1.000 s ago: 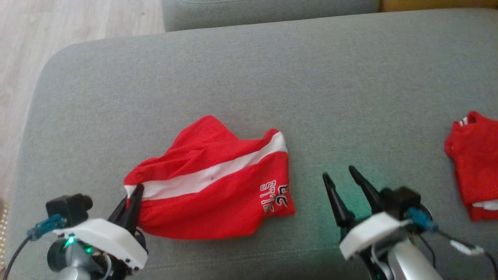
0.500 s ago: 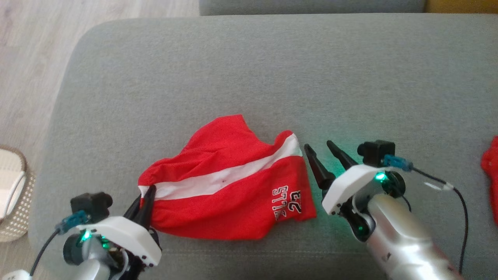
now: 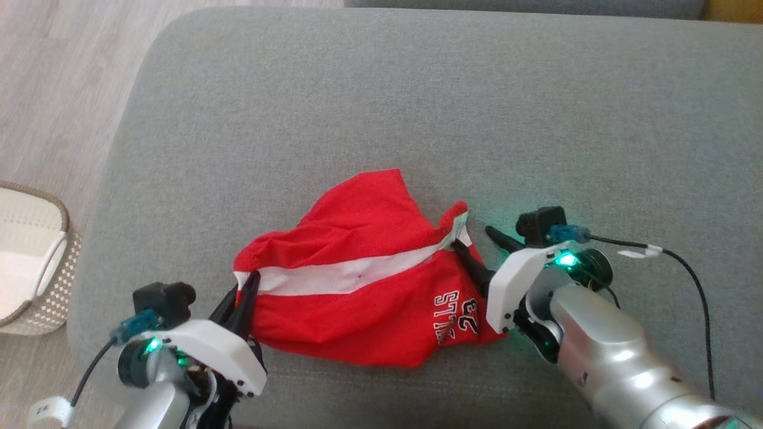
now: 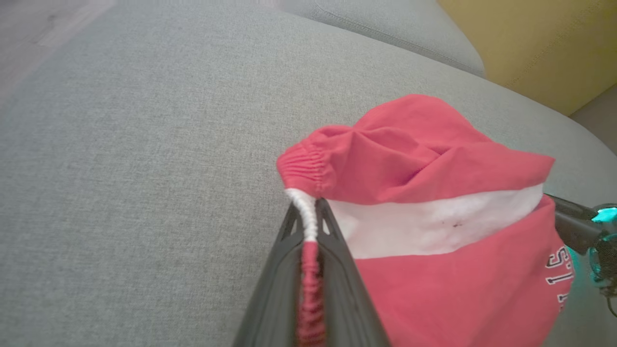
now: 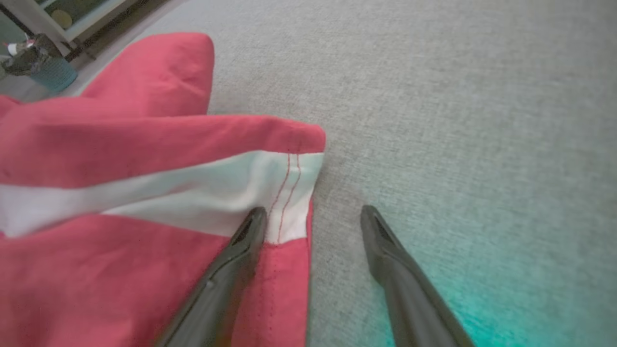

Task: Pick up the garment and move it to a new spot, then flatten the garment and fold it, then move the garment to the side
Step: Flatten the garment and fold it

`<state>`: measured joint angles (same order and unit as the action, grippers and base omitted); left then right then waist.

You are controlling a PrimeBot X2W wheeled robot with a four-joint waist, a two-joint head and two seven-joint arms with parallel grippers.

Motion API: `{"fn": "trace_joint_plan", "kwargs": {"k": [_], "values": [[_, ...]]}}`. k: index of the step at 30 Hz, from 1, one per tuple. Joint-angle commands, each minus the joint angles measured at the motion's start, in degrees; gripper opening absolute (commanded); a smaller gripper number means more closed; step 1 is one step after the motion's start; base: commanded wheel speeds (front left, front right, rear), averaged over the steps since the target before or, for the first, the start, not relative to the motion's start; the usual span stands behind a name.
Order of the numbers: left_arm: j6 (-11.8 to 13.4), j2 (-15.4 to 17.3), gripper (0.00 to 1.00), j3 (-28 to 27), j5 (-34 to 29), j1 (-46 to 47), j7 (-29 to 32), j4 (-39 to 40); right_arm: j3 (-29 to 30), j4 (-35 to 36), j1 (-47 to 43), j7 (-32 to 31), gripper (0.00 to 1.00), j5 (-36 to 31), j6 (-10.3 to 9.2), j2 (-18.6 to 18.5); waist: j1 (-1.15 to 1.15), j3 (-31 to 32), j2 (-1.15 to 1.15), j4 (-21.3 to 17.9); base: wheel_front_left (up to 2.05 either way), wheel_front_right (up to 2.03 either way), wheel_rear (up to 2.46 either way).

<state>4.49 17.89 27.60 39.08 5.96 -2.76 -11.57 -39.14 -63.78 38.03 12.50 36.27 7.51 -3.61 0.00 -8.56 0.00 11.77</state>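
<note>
The garment [image 3: 357,286] is a pair of red shorts with a white stripe and lettering, lying crumpled on the grey sofa cushion [image 3: 417,89]. My left gripper [image 3: 245,285] is shut on its elastic waistband at the left end; the left wrist view shows the band pinched between the fingers [image 4: 307,207]. My right gripper [image 3: 473,236] stands open at the garment's right hem. In the right wrist view [image 5: 313,211] one finger lies on the white stripe of the garment [image 5: 120,144] and the other rests over bare cushion beside the hem.
A pale woven basket [image 3: 36,262] stands on the wooden floor [image 3: 59,89] left of the cushion. The cushion's rounded edge runs close behind my left arm. A yellow sofa section shows beyond the cushion. Bare cushion stretches above and to the right of the garment.
The head camera has shifted. My right gripper has moved left to the garment's hem, and one finger now lies on it. The hem there has bunched up. The left grip is unchanged.
</note>
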Motion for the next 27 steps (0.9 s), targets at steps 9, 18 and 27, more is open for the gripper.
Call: {"fn": "trace_joint_plan", "kwargs": {"k": [9,18,27], "values": [[-0.09,0.78,0.00,-1.51,-1.29,3.86,-1.65,0.76,-5.49,-2.58,2.87,-0.06,0.00,0.26,-0.02,0.73,0.00,-0.77,0.00,0.49,0.00,0.00,0.00],[0.20,1.35,0.00,-3.34,-0.89,4.43,-4.45,3.59,6.00,2.63,4.52,2.47,0.00,-0.21,-0.02,-2.48,0.00,2.78,0.00,-3.09,0.00,0.00,0.00],[-2.45,3.49,0.00,-6.26,5.00,11.18,2.13,12.65,18.43,19.41,0.87,1.61,0.00,1.93,-0.02,-9.82,0.00,7.13,0.00,-10.53,0.00,0.00,0.00]]}}
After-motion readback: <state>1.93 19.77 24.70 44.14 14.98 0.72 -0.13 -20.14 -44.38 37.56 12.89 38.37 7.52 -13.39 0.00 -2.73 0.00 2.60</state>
